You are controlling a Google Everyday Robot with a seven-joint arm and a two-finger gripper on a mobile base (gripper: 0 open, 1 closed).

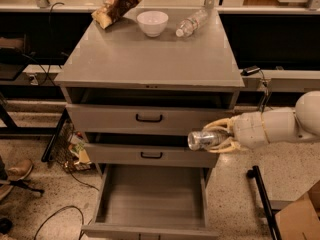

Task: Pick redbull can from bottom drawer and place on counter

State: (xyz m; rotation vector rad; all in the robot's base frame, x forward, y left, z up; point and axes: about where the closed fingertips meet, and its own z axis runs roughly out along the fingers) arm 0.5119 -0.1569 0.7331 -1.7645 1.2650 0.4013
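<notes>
My gripper (216,138) comes in from the right on a white arm and is shut on the redbull can (202,139), a slim silvery can held lying on its side. The can hangs in front of the cabinet's right side, level with the gap between the two upper drawers, above the bottom drawer (150,200). The bottom drawer is pulled out and its grey inside shows nothing in it. The counter (150,54) is the grey cabinet top, above and left of the can.
At the back of the counter lie a snack bag (119,3), a white bowl (152,23) and a clear plastic water bottle (191,23). The two upper drawers with black handles (149,118) are slightly ajar. A cardboard box (300,216) stands at the lower right.
</notes>
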